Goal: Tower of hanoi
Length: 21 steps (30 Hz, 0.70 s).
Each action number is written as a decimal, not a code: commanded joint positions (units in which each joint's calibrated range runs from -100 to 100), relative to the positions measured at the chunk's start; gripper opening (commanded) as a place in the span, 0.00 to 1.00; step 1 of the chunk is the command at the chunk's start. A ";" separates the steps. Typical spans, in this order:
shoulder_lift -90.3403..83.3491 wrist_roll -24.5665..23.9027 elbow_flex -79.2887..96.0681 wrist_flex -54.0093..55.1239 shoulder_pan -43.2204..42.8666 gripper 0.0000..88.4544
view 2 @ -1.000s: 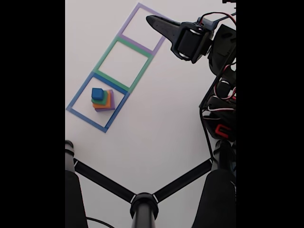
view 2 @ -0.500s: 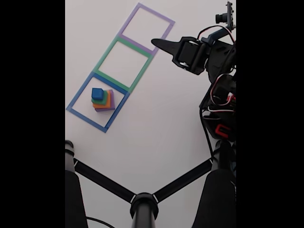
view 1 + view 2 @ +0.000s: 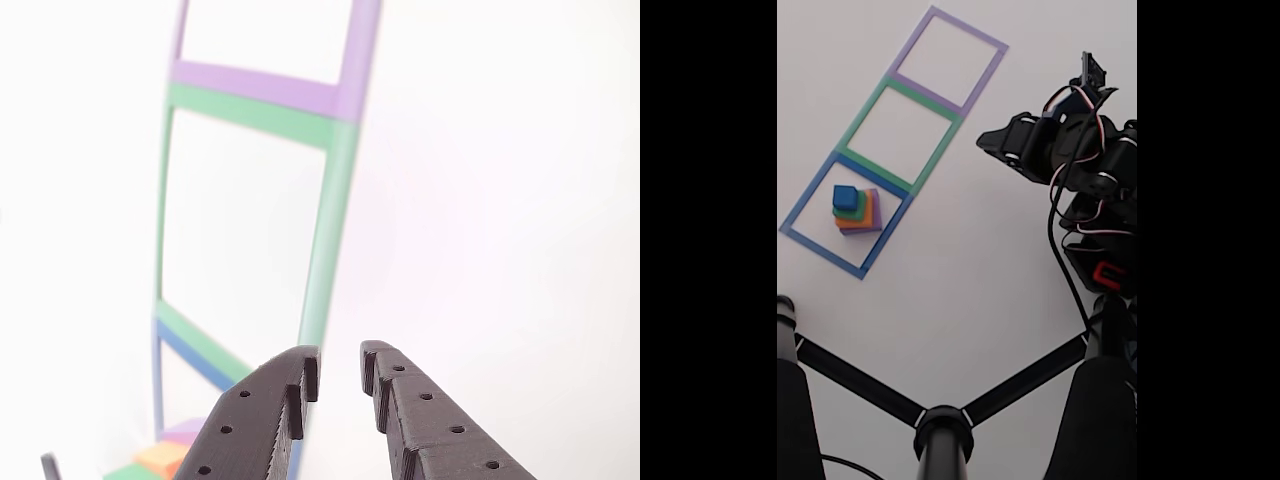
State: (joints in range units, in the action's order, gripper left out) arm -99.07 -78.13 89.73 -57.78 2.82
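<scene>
The tower of hanoi (image 3: 856,210) stands stacked inside the blue taped square: purple at the bottom, then orange, green, and the small blue cube on top. My gripper (image 3: 987,139) hangs well to the right of it in the fixed view, level with the green taped square, pointing left. In the other view my gripper (image 3: 338,365) shows two black fingers a narrow gap apart, with nothing between them. A corner of the tower of hanoi (image 3: 165,458) peeks in at the bottom left of that view.
Three taped outlines run in a diagonal row on the white table: purple (image 3: 970,27), green (image 3: 862,117), blue (image 3: 822,252). The arm's body and wires (image 3: 1100,230) fill the right side. A black three-legged stand (image 3: 943,425) crosses the bottom.
The gripper has swung down from beside the purple outline to beside the green one and drawn back to the right. The tower has not moved.
</scene>
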 commanded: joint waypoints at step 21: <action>-0.93 -21.87 10.27 3.43 4.61 0.01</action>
State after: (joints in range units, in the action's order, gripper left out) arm -99.32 -99.41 99.22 -54.33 6.67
